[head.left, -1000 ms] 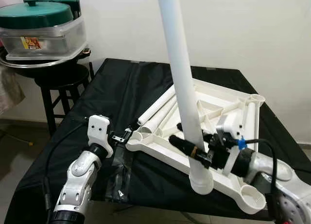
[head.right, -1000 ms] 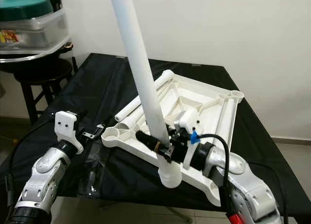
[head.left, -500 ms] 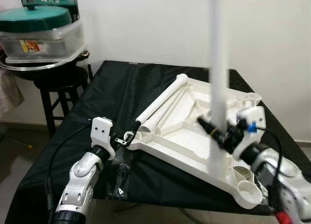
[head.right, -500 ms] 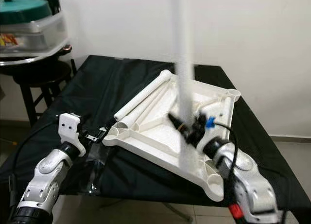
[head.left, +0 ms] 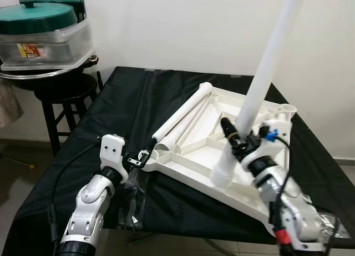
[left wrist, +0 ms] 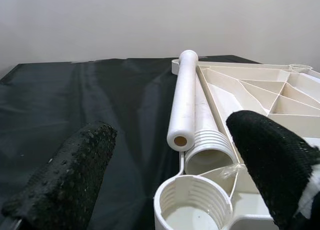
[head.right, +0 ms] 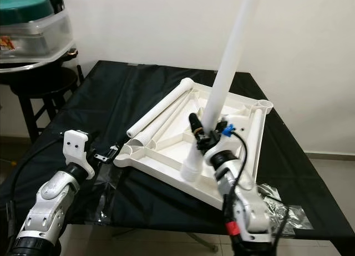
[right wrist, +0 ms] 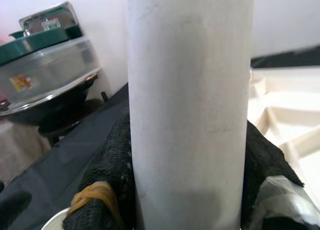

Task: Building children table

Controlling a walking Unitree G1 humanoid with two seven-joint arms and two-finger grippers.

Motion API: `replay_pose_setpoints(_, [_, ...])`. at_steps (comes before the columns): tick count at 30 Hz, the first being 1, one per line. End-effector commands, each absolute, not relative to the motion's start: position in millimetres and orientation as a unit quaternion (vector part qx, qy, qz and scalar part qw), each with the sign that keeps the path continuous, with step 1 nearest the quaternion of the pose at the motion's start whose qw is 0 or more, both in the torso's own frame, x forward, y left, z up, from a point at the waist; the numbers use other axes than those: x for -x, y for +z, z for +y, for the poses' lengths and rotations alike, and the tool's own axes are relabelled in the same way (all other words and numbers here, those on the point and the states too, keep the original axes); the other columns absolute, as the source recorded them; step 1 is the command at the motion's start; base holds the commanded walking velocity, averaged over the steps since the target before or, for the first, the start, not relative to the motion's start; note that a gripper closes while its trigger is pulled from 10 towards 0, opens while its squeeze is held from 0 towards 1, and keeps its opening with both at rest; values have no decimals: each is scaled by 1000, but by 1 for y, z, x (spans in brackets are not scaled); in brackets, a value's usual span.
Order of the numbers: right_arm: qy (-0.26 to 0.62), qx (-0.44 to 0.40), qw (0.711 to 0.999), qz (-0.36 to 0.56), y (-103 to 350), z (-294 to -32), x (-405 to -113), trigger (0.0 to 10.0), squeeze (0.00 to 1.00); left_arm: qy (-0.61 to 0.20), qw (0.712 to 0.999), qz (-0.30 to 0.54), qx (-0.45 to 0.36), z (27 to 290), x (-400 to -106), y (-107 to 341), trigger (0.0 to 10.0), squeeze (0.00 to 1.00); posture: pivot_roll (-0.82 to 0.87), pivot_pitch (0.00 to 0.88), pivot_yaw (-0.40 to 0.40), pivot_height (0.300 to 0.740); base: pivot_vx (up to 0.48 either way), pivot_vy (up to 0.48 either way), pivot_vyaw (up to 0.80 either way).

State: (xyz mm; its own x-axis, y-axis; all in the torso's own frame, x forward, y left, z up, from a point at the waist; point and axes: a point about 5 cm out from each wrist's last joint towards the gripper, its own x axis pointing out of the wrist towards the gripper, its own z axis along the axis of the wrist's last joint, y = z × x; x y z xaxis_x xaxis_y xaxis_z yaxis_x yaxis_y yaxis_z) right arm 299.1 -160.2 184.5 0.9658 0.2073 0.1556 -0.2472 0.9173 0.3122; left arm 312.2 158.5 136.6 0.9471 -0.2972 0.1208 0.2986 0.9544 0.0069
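right gripper [head.left: 235, 138]: clenching leg [head.left: 260, 84] low on its shaft, tilting it over tabletop [head.left: 222, 156], threaded end hanging above the ribs, likely hunting a corner socket. left gripper [left wrist: 170, 190]: gaping wide around near socket [left wrist: 192, 210], probably steadying the upturned top. two spare legs [head.left: 180, 116]: lying along the left edge inside the top.
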Motion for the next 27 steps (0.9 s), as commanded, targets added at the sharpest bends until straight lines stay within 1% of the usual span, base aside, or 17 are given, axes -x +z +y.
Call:
replay_pose_setpoints(1, [88, -194, 976, -50, 175, -166, -299, 10000, 0, -149, 987, -53, 5, 160, -311, 132, 10000, 0, 55, 0, -77, 740, 0, 0, 0])
replay_pose_setpoints(3, [67, -221, 972, -42, 169, -171, -301, 10000, 0, -147, 988, -52, 4, 161, -311, 131, 10000, 0, 50, 0, -78, 740, 0, 0, 0])
replay_pose_setpoints(4, [67, -221, 972, -42, 169, -171, -301, 10000, 0, -147, 988, -52, 4, 161, -311, 131, 10000, 0, 50, 0, -78, 740, 0, 0, 0])
replay_pose_setpoints(6, [25, -226, 974, -20, 157, -182, -300, 10000, 0, -149, 988, -51, 4, 158, -312, 131, 10000, 0, 45, 0, -74, 740, 0, 0, 0])
replay_pose_setpoints(7, [25, -226, 974, -20, 157, -182, -300, 10000, 0, -149, 988, -51, 4, 158, -312, 131, 10000, 0, 45, 0, -74, 740, 0, 0, 0])
replay_pose_setpoints(10, [-19, -222, 975, 14, 141, -194, -297, 10000, 0, -150, 987, -51, 4, 157, -313, 131, 10000, 0, 40, 0, -73, 740, 0, 0, 0])
replay_pose_setpoints(12, [-19, -222, 975, 14, 141, -194, -297, 10000, 0, -150, 987, -51, 4, 157, -313, 131, 10000, 0, 40, 0, -73, 740, 0, 0, 0])
replay_pose_setpoints(13, [-46, -203, 977, 37, 131, -202, -293, 10000, 0, -150, 987, -50, 4, 156, -313, 130, 10000, 0, 35, 0, -71, 740, 0, 0, 0])
replay_pose_setpoints(15, [-93, -151, 977, 120, 103, -220, -277, 10000, 0, -151, 987, -49, 4, 156, -312, 129, 10000, 0, 27, 0, -68, 740, 0, 0, 0])
replay_pose_setpoints(16, [-93, -151, 977, 120, 103, -220, -277, 10000, 0, -151, 987, -49, 4, 156, -312, 129, 10000, 0, 27, 0, -68, 740, 0, 0, 0])
replay_pose_setpoints(18, [-107, -133, 969, 176, 85, -229, -262, 10000, 0, -153, 987, -47, 4, 154, -312, 128, 10000, 0, 17, 0, -62, 740, 0, 0, 0])
replay_pose_setpoints(20, [-107, -133, 969, 176, 85, -229, -262, 10000, 0, -153, 987, -47, 4, 154, -312, 128, 10000, 0, 17, 0, -62, 740, 0, 0, 0])
replay_pose_setpoints(23, [-90, -108, 967, 212, 77, -232, -249, 10000, 0, -156, 987, -45, 6, 152, -313, 127, 10000, 0, -1, 0, -53, 740, 0, 0, 0])
replay_pose_setpoints(24, [-90, -108, 967, 212, 77, -232, -249, 10000, 0, -156, 987, -45, 6, 152, -313, 127, 10000, 0, -1, 0, -53, 740, 0, 0, 0])
replay_pose_setpoints(26, [-61, -39, 968, 242, 74, -242, -237, 10000, 0, -157, 987, -43, 7, 151, -313, 126, 10000, 0, -7, 0, -56, 740, 0, 0, 0])
replay_pose_setpoints(27, [-61, -39, 968, 242, 74, -242, -237, 10000, 0, -157, 987, -43, 7, 151, -313, 126, 10000, 0, -7, 0, -56, 740, 0, 0, 0])
